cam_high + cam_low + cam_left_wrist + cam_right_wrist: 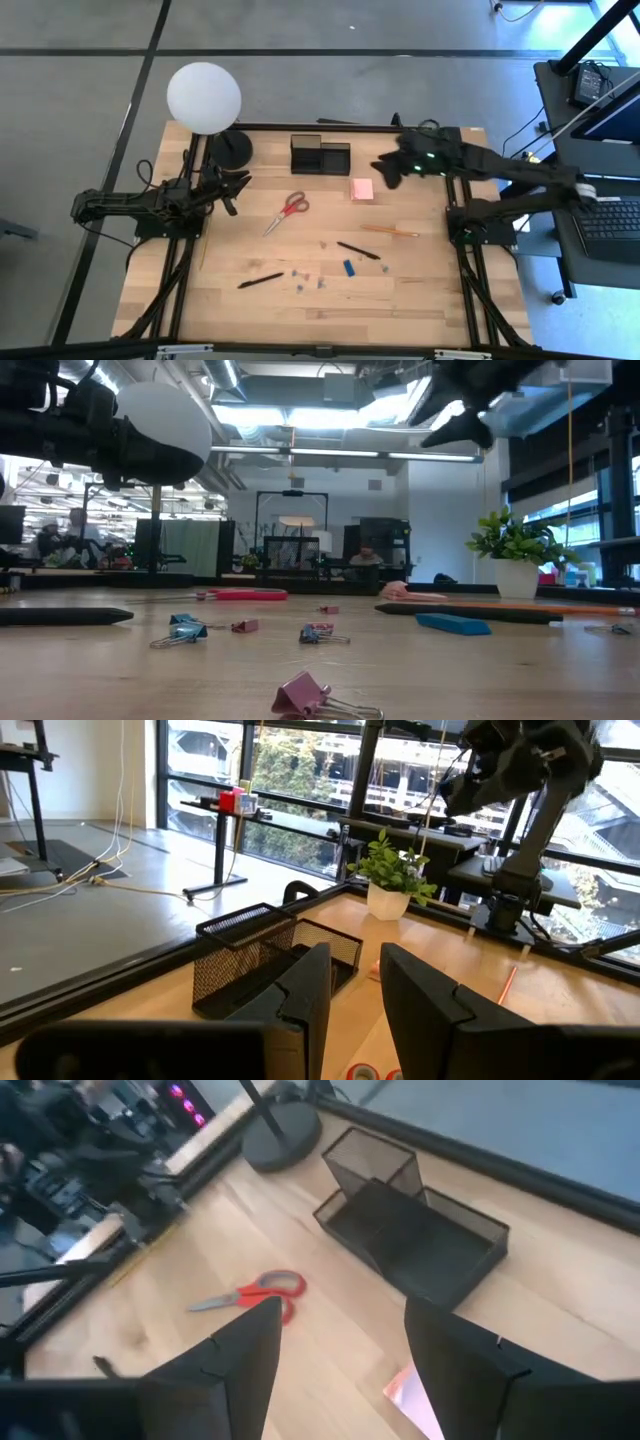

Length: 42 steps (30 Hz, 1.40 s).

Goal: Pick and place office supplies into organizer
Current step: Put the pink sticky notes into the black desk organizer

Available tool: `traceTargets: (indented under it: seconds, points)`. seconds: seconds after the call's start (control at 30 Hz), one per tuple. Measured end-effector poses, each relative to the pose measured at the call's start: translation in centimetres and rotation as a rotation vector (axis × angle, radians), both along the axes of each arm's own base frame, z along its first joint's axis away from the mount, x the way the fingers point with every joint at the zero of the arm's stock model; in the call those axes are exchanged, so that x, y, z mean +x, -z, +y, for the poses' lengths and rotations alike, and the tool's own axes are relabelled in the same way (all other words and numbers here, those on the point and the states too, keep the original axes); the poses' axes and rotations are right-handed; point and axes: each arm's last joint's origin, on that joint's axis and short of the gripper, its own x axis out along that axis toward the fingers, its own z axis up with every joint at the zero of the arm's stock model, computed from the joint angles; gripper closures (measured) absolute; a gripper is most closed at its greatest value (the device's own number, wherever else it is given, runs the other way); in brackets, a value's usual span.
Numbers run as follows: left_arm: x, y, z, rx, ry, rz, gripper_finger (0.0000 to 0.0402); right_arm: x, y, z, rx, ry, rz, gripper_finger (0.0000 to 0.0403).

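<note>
Tabletop (pixel 420 300) of pale wood fills the middle of your high view, with the white globe lamp (pixel 204 96) at its upper left corner. The left gripper (pixel 232 190) hangs at the left edge near the lamp base, and in its wrist view you see its fingers (pixel 300 995) standing a narrow gap apart with nothing between them. The right gripper (pixel 384 172) hovers at upper centre-right, just above the pink sticky-note pad (pixel 362 189); its fingers (pixel 245 1345) are spread wide and hold nothing.

The organizer (pixel 320 155) is black wire mesh, at top centre against the far edge: a taller square cup on its left and a lower, longer tray on its right. In your right wrist view both compartments (pixel 420 1240) look empty.

Red-handled scissors (pixel 287 211) lie closed, below and left of the organizer, blades pointing lower left. A thin pencil (pixel 390 231) lies right of centre, below the pad. One black pen (pixel 357 250) sits just beneath it, another (pixel 260 281) at lower left. The small blue block (pixel 349 267) lies beside the first pen. Binder clips (pixel 305 277), blue and pink in your low view, are scattered at lower centre.
</note>
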Motion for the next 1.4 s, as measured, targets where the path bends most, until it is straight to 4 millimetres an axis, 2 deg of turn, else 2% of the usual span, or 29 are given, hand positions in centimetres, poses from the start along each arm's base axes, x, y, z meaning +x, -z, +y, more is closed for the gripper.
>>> traceTargets:
  seconds: [0.13,0.23,0.37,0.53,0.77,0.93,1.23,1.4]
  points:
    - [0.0,0.0,0.0,0.0,0.0,0.0,0.0316,3.6,0.4,-0.9,0.046,0.011,0.108,0.0185]
    - [0.0,0.0,0.0,0.0,0.001,0.0,0.0316,5.7,1.6,-1.5,0.12,0.049,0.222,0.0185]
    - [0.0,0.0,0.0,0.0,0.001,0.0,0.0316,7.6,4.5,-2.0,0.255,0.144,0.391,0.0185]
    - [0.0,0.0,0.0,0.0,0.002,0.0,0.0316,9.5,8.2,-2.2,0.345,0.161,0.481,0.0185]
    - [0.0,0.0,0.0,0.002,0.001,0.001,0.0316,11.0,12.6,-2.5,0.374,0.191,0.611,0.0185]
    - [0.0,0.0,0.0,0.069,-0.002,0.041,0.0316,11.5,14.9,-2.7,0.355,0.227,0.67,0.0185]
    - [0.0,0.0,0.0,0.098,-0.003,0.058,0.0316,12.5,16.7,-3.0,0.36,0.241,0.647,0.0187]
    - [0.0,0.0,0.0,0.098,-0.003,0.059,0.0316,12.6,17.4,-3.0,0.358,0.247,0.671,0.0212]
